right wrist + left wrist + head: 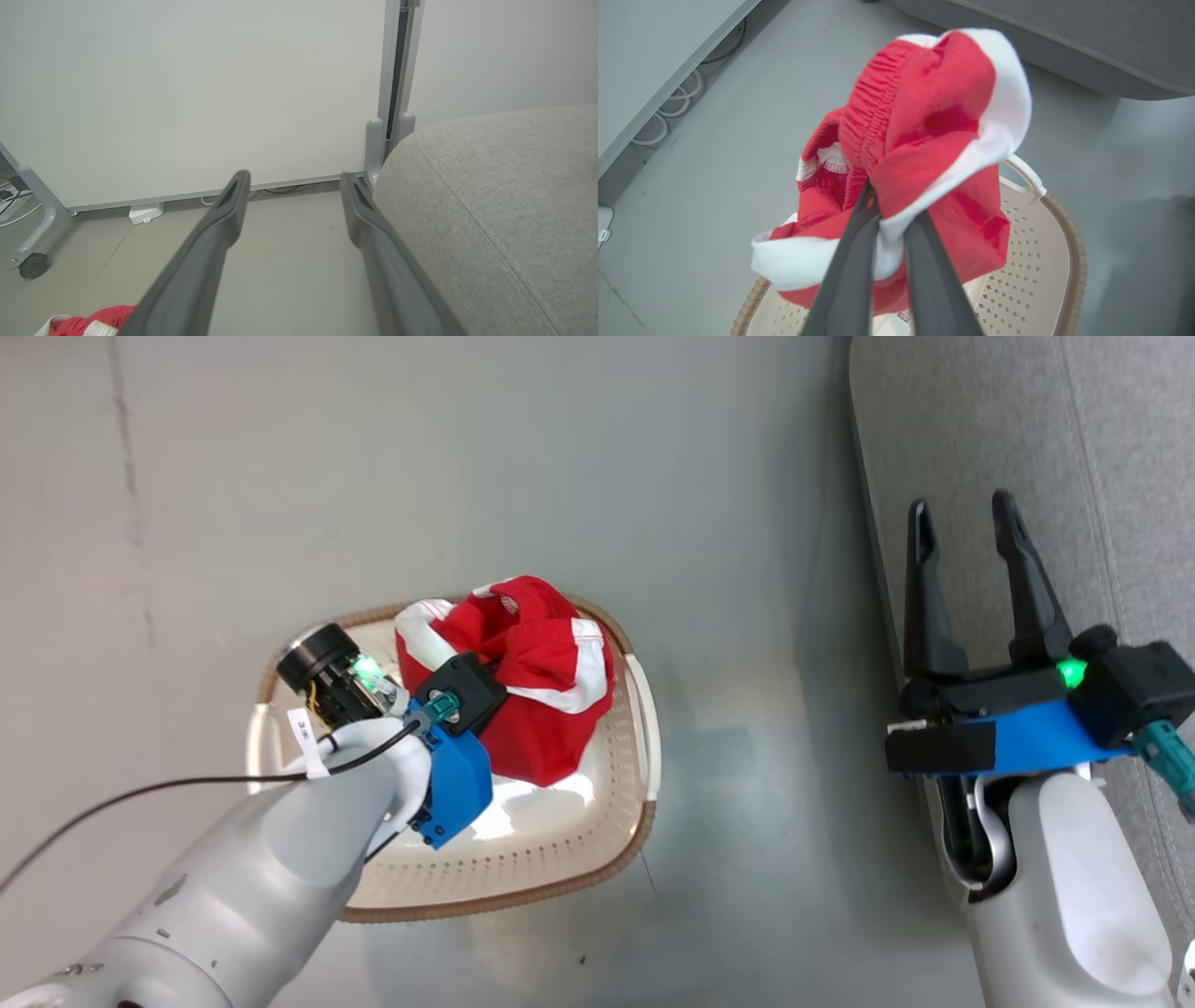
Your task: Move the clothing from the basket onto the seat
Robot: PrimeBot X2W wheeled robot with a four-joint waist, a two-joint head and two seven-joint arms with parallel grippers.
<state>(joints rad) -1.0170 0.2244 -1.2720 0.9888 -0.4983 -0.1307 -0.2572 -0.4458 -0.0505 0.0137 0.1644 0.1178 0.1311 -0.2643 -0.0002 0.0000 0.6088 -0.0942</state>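
Left gripper (887, 205) pinches bunched red clothing (924, 116) above basket (1031, 261); right gripper (966, 537) spread apart, empty, well right of basket.

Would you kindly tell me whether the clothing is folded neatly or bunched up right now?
Bunched up: the clothing hangs in a crumpled red-and-white wad, pinched in the jaws of the left gripper, over the basket.

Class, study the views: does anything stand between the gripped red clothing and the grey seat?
Nothing visible does. The left gripper holds the clothing above the basket, and floor lies between basket and seat. The open right gripper hovers over the seat's near edge.
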